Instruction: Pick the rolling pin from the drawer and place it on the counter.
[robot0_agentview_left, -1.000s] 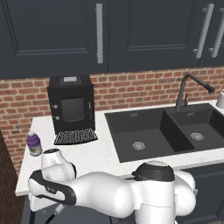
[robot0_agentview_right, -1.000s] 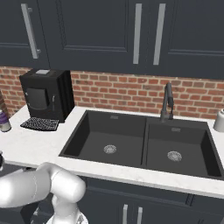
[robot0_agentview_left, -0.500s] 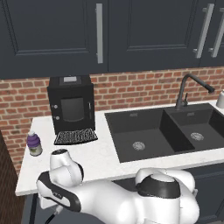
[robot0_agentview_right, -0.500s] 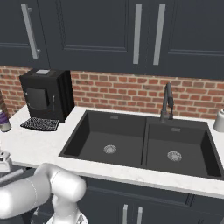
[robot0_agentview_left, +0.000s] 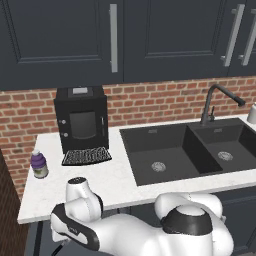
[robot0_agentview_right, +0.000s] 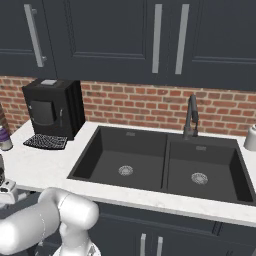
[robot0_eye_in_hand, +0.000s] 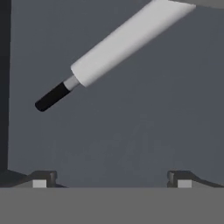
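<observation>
In the hand view the rolling pin (robot0_eye_in_hand: 124, 41) lies slantwise on the grey floor of the drawer (robot0_eye_in_hand: 131, 140), its pale barrel running off the top edge and one thin black handle (robot0_eye_in_hand: 51, 97) pointing down to the left. The pincer (robot0_eye_in_hand: 112, 178) stands wide, its two dark fingertips (robot0_eye_in_hand: 40, 178) set far apart at the bottom of that view, with nothing between them and well clear of the pin. In the left base view the white arm (robot0_agentview_left: 80, 210) bends down past the near edge of the counter (robot0_agentview_left: 117, 182), at its left end. On the counter, a black coffee machine (robot0_agentview_left: 81, 119) stands against the brick wall, a small purple-labelled bottle (robot0_agentview_left: 38, 164) sits to its left, and the black double sink (robot0_agentview_left: 187, 152) lies to the right.
</observation>
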